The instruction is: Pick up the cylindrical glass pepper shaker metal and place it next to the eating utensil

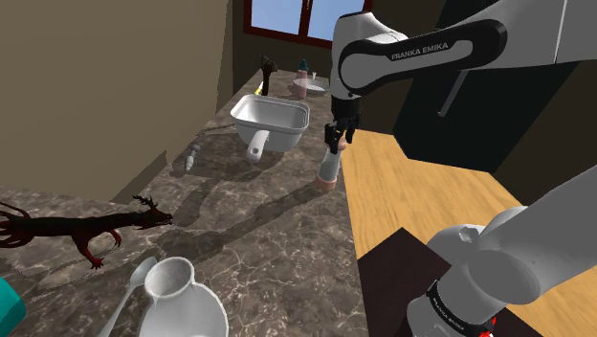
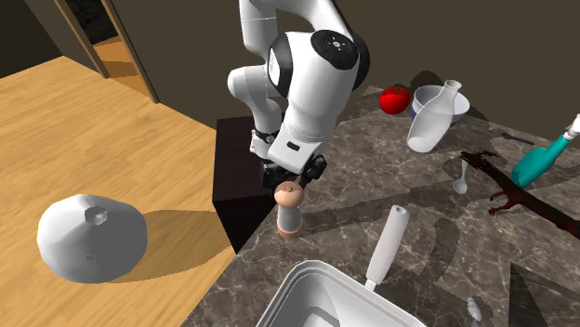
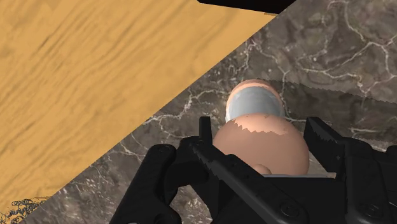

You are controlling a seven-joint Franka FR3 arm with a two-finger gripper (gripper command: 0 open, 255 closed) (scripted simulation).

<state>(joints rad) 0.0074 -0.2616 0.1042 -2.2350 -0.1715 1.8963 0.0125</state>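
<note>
Step in hand: the grasp. The pepper shaker (image 2: 290, 214) stands upright on the marble bench (image 2: 372, 139), hard against the bench edge that drops to the wooden floor and close to the corner of the dark stand. The claw (image 2: 293, 176) sits directly over it; in the wrist view its two fingers (image 3: 205, 137) press against either side of the rounded pinkish cap, so I judge it to be pinching the shaker by the top. The base appears to rest on the bench, so I judge the lift not yet made. The spoon (image 1: 142, 273) lies well apart from the shaker, farther in from that edge, just beside a white jug (image 1: 172, 280) and near a dark dragon figure (image 1: 86, 230). Next move, in my judgement, is a straight lift clear of the bench, then a carry across to the spoon. The shaker must come down on open marble beside the spoon — short of the jug and the figure.
</note>
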